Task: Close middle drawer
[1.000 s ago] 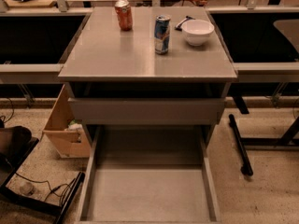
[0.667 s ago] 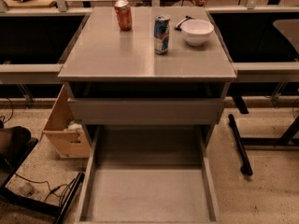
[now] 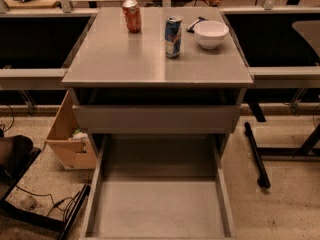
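Standing pulled far out beneath the grey bench top [image 3: 125, 59], the wide grey middle drawer [image 3: 157, 209] shows its flat floor; the hand is out of view, so its state cannot be told.

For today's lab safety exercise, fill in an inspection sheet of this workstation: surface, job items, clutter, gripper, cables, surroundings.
Surface: grey cabinet top holds an orange can, a blue can and a white bowl.
Job's things: middle drawer pulled far out, nothing seen inside.
Clutter: nothing seen beyond the cans, bowl and a small dark tool.
Gripper: not in view.
Cables: dark cable on the floor, left.
Surroundings: cardboard box left, black stand leg right.
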